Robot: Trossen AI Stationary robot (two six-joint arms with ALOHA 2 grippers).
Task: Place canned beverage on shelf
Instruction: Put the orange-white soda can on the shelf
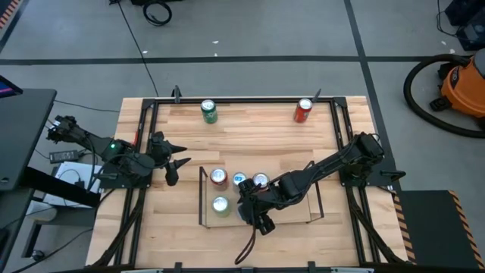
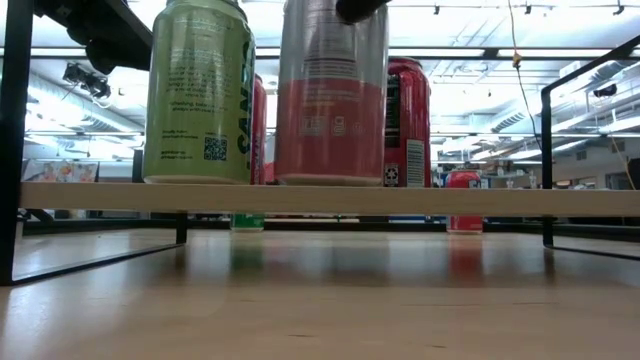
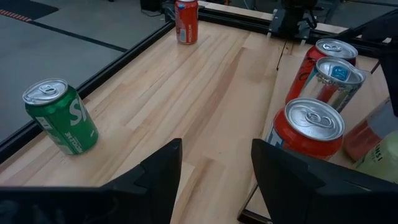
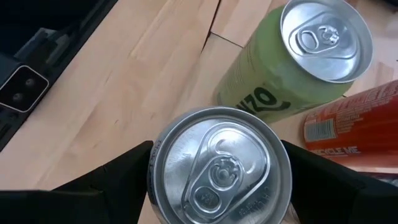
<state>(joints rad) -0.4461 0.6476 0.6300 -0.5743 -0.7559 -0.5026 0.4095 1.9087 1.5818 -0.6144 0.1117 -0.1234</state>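
The shelf (image 1: 201, 197), a low black rod frame with a pale wood floor (image 2: 480, 199), stands at the table's near middle. On it are a pale green can (image 2: 198, 90), a red can (image 1: 219, 177) and two silver-topped cans (image 1: 250, 180) behind. My right gripper (image 1: 256, 214) is shut on a silver-and-pink can (image 2: 332, 95), upright beside the pale green one. A dark green can (image 1: 208, 111) and a red can (image 1: 303, 111) stand loose at the far edge. My left gripper (image 1: 176, 163) waits at the shelf's left, its fingers (image 3: 161, 180) a little apart on nothing. My right gripper pinches the silver-and-pink can by its top end, one finger (image 4: 124, 168) on either side just under the rim (image 4: 155, 168). The fingers slant down at it from above. The can is upright, and in the low view its bottom (image 2: 330, 180) is level with the shelf's wood floor.
Thick black rails (image 1: 144, 129) border the tabletop. Bare wood lies between the shelf and the two far cans. The shelf's right half (image 1: 299, 212) holds no cans, though my right arm reaches over it. A cable (image 1: 246, 250) trails near the front edge.
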